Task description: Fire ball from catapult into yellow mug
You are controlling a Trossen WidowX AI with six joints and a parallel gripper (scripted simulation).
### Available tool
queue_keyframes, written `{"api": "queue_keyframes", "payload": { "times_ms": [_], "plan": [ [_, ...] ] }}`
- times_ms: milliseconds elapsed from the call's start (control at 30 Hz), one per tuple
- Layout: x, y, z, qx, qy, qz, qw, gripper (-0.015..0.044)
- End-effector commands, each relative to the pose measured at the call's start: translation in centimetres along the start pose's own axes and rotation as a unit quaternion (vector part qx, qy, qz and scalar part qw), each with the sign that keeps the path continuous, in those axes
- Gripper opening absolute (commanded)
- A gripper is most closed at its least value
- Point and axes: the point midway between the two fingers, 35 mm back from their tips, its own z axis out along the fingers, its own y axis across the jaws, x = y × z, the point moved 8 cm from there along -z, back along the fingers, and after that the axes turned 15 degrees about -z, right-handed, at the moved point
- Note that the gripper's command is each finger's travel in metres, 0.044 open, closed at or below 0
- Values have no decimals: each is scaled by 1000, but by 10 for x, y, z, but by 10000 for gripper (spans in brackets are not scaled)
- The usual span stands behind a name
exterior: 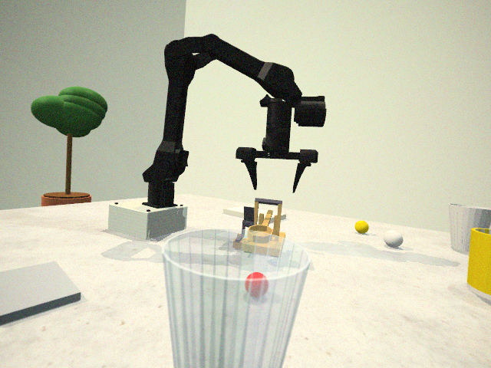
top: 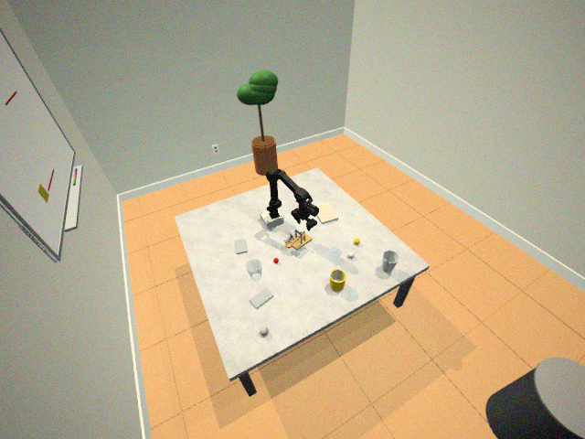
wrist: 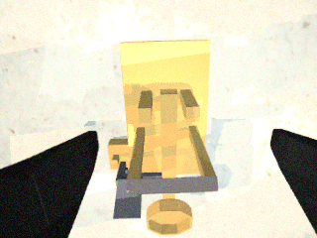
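My gripper point(top: 304, 223) point(exterior: 274, 191) point(wrist: 185, 133) is open and empty, pointing down above the small wooden catapult point(top: 303, 241) point(exterior: 263, 247) point(wrist: 165, 57). In the wrist view the catapult lies between and below the fingers, its round cup point(wrist: 169, 217) at the bottom of the picture and empty. The yellow mug point(top: 337, 282) point(exterior: 479, 263) stands upright near the table's front edge. A red ball point(top: 275, 260) point(exterior: 256, 284) lies in front of the catapult, seen through a clear glass in the exterior view. A yellow ball point(top: 356, 240) point(exterior: 361, 227) and a white ball point(top: 350, 255) point(exterior: 393, 238) lie to the right.
The clear glass point(top: 254, 267) point(exterior: 229, 320) stands left of the red ball. A grey cup point(top: 389, 261) point(exterior: 462, 229) stands right of the mug. Two grey slabs point(top: 240, 246) point(top: 260, 298), a cream slab point(top: 327, 213) and a grey ball point(top: 263, 331) also lie on the table.
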Motion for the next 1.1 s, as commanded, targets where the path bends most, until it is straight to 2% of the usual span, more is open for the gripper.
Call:
{"api": "queue_keyframes", "payload": {
  "times_ms": [0,1067],
  "plan": [
    [-1,3,37,-9,2,-6,1000,440],
    [0,4,81,-9,2,-6,1000,440]
  ]
}}
